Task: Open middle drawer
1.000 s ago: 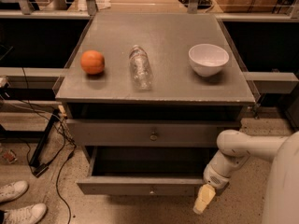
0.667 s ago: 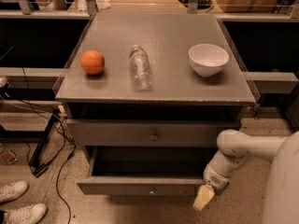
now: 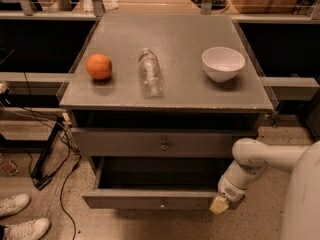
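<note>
The middle drawer stands pulled out from the grey cabinet, its dark inside showing and a small round knob at the centre of its front. Above it sits a taller-fronted drawer with a bigger knob. My gripper, on a white arm coming in from the right, hangs at the right end of the pulled-out drawer's front, level with that front. I cannot tell whether it touches the front.
An orange, a clear plastic bottle lying on its side and a white bowl are on the cabinet top. Cables and a person's white shoes lie on the floor at the left.
</note>
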Controlling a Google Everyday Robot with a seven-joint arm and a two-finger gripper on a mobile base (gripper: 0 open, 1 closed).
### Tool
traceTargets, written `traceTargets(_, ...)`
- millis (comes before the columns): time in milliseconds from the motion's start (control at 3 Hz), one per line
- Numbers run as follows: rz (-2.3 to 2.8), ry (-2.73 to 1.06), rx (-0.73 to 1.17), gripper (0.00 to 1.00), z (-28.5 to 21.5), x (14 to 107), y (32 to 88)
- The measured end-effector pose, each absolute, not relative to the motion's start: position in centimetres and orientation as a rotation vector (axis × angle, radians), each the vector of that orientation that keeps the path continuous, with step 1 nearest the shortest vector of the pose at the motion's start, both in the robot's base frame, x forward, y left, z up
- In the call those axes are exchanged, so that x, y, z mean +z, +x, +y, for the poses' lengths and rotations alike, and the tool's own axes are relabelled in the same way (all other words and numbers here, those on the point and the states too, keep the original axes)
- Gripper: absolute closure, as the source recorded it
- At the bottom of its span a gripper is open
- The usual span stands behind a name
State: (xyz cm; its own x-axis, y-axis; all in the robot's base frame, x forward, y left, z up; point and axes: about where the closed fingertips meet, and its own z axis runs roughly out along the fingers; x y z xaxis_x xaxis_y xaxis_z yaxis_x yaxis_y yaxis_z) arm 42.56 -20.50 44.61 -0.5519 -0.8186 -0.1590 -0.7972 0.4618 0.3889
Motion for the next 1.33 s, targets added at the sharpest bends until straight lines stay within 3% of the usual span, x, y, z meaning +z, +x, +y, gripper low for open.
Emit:
traceTargets(333,-2.642,1.462,-0.661,0.94,-20.5,44.6,42.6)
traceTargets(667,-2.642,1.462,-0.661,1.0,-20.5,44.6,42.6)
traceTargets(1333,-2.643,1.462,-0.661,1.0,-20.5,45.2,43.7)
